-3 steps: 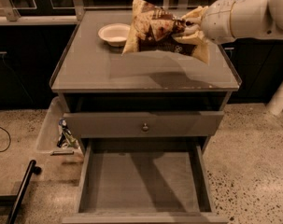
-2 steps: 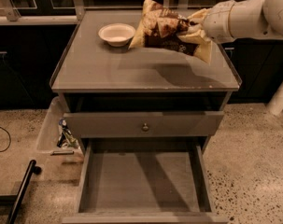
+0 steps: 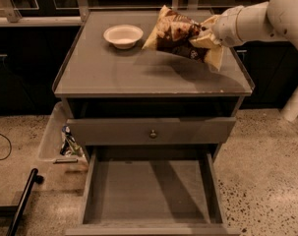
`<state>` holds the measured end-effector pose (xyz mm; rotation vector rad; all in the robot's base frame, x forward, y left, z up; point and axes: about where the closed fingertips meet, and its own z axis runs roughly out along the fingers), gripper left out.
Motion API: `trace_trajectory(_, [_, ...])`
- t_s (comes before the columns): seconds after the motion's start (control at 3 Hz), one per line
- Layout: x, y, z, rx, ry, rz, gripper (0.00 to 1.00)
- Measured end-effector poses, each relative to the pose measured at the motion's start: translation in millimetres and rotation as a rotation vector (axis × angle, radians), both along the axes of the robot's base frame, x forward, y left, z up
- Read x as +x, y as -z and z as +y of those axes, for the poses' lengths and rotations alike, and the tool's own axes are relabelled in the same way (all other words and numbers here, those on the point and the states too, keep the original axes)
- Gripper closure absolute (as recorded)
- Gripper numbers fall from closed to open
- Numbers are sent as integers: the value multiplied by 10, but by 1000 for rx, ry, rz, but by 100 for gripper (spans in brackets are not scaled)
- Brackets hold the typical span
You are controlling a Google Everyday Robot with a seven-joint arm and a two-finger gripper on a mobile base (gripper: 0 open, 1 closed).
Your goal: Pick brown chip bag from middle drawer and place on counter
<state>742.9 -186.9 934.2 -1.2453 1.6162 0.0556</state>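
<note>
The gripper (image 3: 206, 32) is reaching in from the right side of the desk (image 3: 138, 75), above its back right part. Its fingers are closing on the right end of the bag (image 3: 174, 33) and holding it. The bag is hanging tilted over the back right part of the desk, with its left corner pointing up, and it is throwing a shadow on the top below it. Whether its lower right corner is touching the desk I cannot tell. The white arm (image 3: 259, 17) is stretching away past the right edge of the desk.

A white bowl (image 3: 123, 35) is standing on the back of the desk, left of the bag and apart from it.

Under the desk top, the drawer (image 3: 151, 193) is standing pulled out toward the camera, showing its flat grey bottom. Above it, a drawer front (image 3: 188, 131) with a small knob is sitting shut. A clear bin (image 3: 51, 139) is lying on the floor just beside the left side of the desk.
</note>
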Motion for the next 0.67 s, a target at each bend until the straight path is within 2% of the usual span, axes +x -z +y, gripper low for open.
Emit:
trace_trajectory(0.33, [81,255,95,23,-41,84,100])
trace_trajectory(0.67, [117,458,174,44,-81,143,100])
